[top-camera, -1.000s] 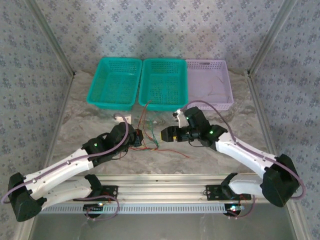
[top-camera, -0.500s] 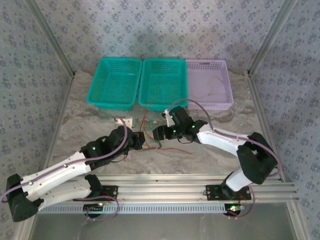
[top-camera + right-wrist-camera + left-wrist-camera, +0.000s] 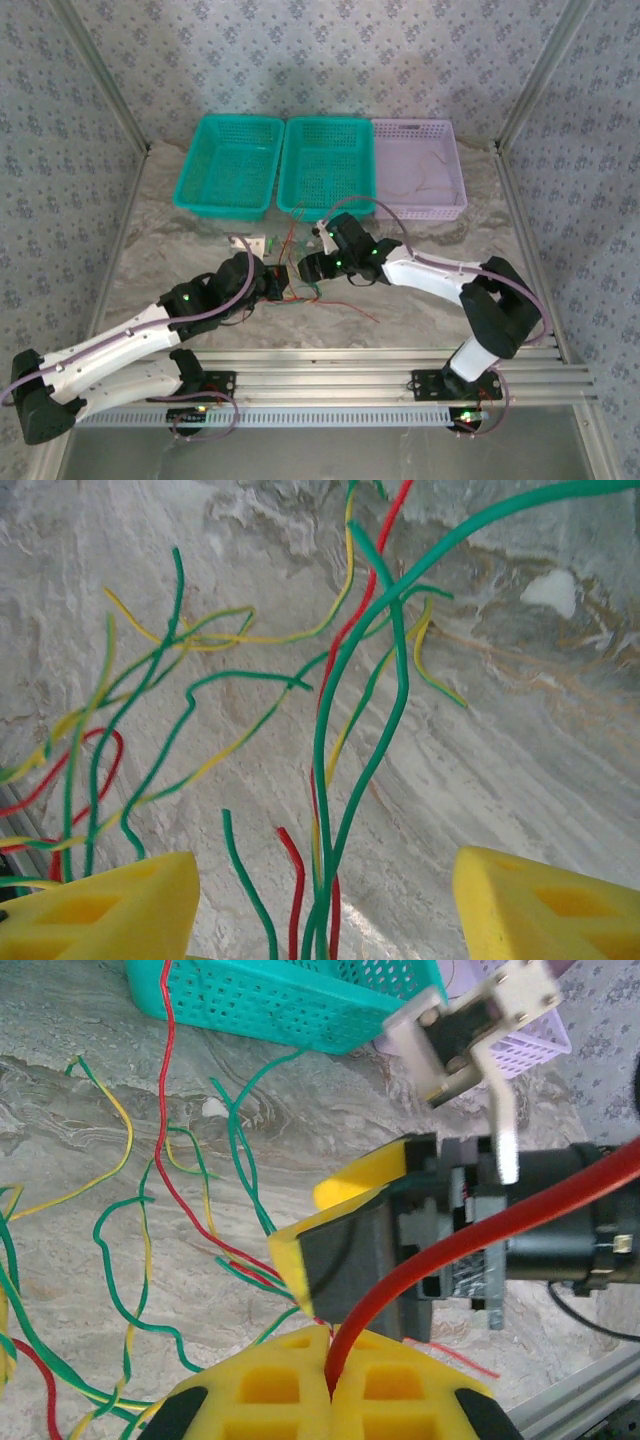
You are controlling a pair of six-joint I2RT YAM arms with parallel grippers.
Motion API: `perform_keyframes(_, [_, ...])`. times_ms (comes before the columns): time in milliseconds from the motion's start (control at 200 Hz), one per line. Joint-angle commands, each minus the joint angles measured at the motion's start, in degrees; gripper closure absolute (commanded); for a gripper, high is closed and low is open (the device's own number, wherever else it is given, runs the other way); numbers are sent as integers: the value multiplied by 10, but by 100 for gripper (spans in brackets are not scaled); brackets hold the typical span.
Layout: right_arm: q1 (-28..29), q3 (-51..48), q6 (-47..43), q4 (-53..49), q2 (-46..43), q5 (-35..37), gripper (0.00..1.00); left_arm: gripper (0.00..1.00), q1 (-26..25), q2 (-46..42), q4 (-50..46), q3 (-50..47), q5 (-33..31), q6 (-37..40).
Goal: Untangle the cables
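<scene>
The cables (image 3: 303,290) are a loose tangle of thin red, green and yellow wires on the marble table between the two grippers. My left gripper (image 3: 279,279) is at the tangle's left side. In the left wrist view its yellow fingers (image 3: 250,1390) are shut on a red cable (image 3: 470,1230) that rises to the right. My right gripper (image 3: 304,268) faces it from the right, very close, with one yellow finger (image 3: 300,1260) lower than the left fingertips. The right gripper (image 3: 325,910) stands open, with several green and red cables (image 3: 330,780) running between its fingers.
Two teal baskets (image 3: 228,166) (image 3: 327,168) and a lilac basket (image 3: 420,168) stand in a row at the back. A loose red strand (image 3: 358,308) trails right of the tangle. A metal rail (image 3: 330,375) runs along the near edge.
The right arm has swung left, bringing its open gripper up against the tangle and close to the left gripper. The left gripper stays shut and has barely shifted.
</scene>
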Motion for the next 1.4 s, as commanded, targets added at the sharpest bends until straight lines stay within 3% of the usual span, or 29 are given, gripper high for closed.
perform_keyframes(0, [7,19,-17,-6,10,2,31,100,-5,-18,1,-7,2,13])
perform_keyframes(365, [15,12,21,47,67,-31,34,100,-5,-27,1,-8,-3,14])
perform_keyframes(525, [17,16,32,63,71,-40,55,100,-5,-28,4,-12,-4,14])
perform_keyframes(675, [16,8,35,68,70,-36,67,100,-5,-31,6,-13,-5,13])
perform_keyframes(839, [9,-8,35,72,54,-27,91,100,-5,-43,-1,-15,-9,13])
perform_keyframes(949, [0,-20,32,69,37,-24,100,100,-5,-48,-8,-13,-14,15])
perform_keyframes(1229, [-48,-75,16,34,-57,24,100,100,-4,-64,-49,1,-36,27])
perform_keyframes(1394, [-140,-122,25,-3,-137,39,100,100,-3,-82,-90,11,-60,36])
